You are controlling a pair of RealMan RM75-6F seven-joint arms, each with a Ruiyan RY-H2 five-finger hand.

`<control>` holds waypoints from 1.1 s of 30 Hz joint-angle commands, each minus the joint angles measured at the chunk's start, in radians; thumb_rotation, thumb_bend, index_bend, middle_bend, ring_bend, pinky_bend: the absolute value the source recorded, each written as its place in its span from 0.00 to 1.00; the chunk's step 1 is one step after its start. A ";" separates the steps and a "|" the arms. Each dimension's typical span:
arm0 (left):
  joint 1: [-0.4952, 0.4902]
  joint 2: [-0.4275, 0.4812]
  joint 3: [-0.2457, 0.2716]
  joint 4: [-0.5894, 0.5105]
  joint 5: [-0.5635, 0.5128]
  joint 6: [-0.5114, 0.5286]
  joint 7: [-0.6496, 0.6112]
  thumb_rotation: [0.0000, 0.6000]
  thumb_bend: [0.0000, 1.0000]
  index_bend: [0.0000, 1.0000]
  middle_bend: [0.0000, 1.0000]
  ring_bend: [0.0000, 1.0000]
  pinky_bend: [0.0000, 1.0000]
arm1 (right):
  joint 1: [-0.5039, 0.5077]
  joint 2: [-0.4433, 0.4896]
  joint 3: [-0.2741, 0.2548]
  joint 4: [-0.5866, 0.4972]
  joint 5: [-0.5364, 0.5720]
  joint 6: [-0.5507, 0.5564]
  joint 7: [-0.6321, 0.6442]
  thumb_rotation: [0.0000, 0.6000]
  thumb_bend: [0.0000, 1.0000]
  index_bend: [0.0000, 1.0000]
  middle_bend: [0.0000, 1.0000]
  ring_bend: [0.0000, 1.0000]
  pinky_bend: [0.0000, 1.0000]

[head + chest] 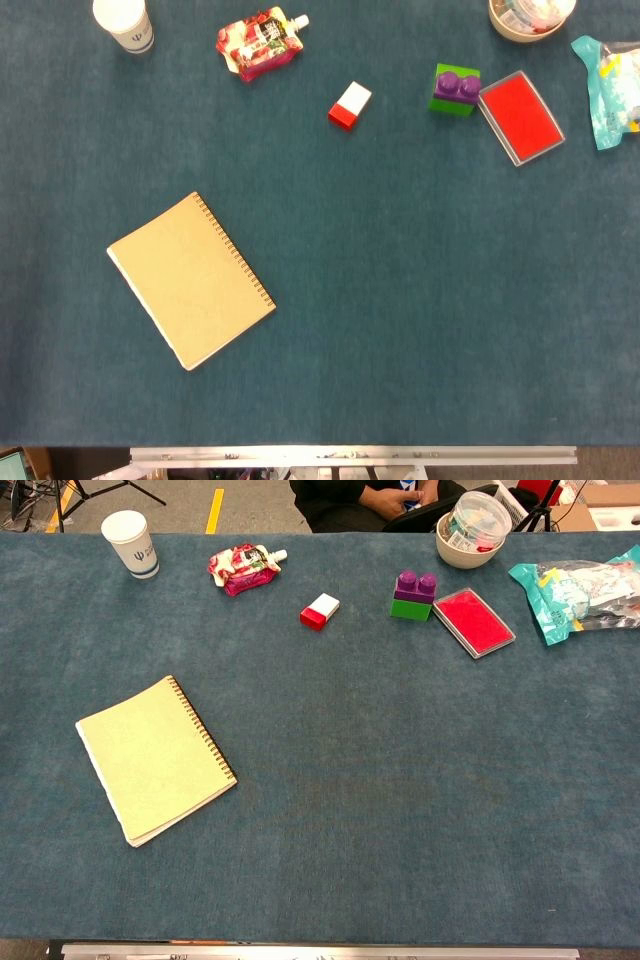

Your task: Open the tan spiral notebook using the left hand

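The tan spiral notebook point(190, 280) point(153, 758) lies closed and flat on the blue cloth at the left, turned at an angle. Its wire spiral runs along the right edge and its page edges face left. Neither of my hands shows in the head view or the chest view.
Along the far edge stand a white paper cup point(124, 24) point(132, 542), a red snack pouch point(258, 43) point(240, 567), a red-and-white block point(349, 105) point(320, 611), a green-and-purple brick point(455, 90) point(414, 595), a red tray point(520, 117) point(473, 622), a bowl point(472, 528) and a teal packet point(580, 593).
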 commanded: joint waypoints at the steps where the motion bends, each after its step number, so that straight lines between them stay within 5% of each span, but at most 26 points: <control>1: -0.001 -0.003 0.001 0.006 0.004 0.000 -0.004 1.00 0.52 0.06 0.05 0.01 0.00 | 0.001 0.004 0.000 -0.003 0.004 -0.006 -0.008 1.00 0.39 0.36 0.37 0.23 0.29; 9: -0.008 0.010 0.004 0.014 0.019 -0.006 -0.023 1.00 0.50 0.06 0.05 0.01 0.00 | 0.000 0.002 0.000 -0.001 -0.008 0.003 0.001 1.00 0.39 0.36 0.37 0.23 0.29; 22: -0.131 0.063 0.091 0.178 0.204 -0.169 -0.119 1.00 0.38 0.06 0.05 0.01 0.00 | 0.006 0.016 0.000 -0.022 -0.024 0.006 -0.008 1.00 0.39 0.36 0.37 0.23 0.29; 33: -0.215 -0.069 0.143 0.380 0.348 -0.183 -0.162 1.00 0.32 0.06 0.05 0.01 0.00 | 0.014 0.017 -0.001 -0.045 -0.031 -0.002 -0.039 1.00 0.39 0.36 0.37 0.23 0.29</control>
